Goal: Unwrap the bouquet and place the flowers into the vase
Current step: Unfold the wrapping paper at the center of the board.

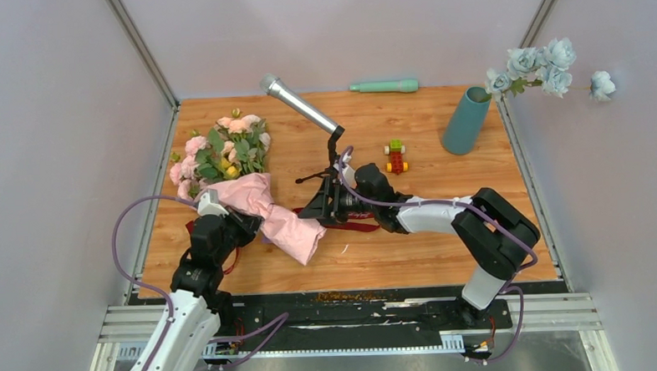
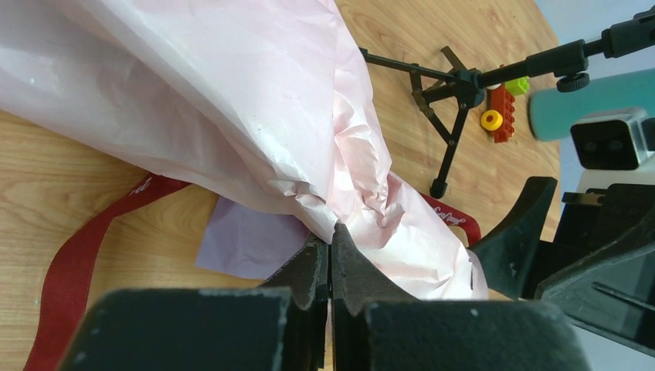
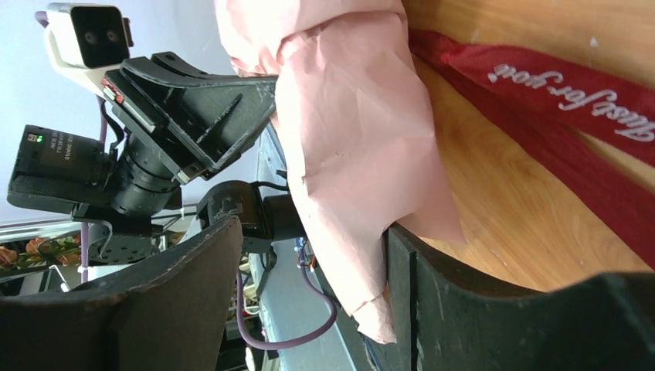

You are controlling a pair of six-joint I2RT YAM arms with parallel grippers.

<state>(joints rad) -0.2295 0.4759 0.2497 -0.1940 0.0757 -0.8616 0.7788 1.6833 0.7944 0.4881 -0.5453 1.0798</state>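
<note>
Top external: bouquet (image 1: 223, 152) flat on table (image 1: 445, 247), far left; left pincer (image 2: 330, 243) pinched tight on pink wrap (image 2: 232, 100); right pincer (image 3: 313, 232) wide around wrap's end.

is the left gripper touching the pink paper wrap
Touching. The left wrist view shows the left gripper shut, its fingertips pinching a crumpled fold of the pink paper wrap.

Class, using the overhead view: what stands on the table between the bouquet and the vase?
The microphone on its tripod stands mid-table, a small toy of coloured bricks lies nearer the vase, and the right arm reaches in from the front right, in front of that path.
</note>
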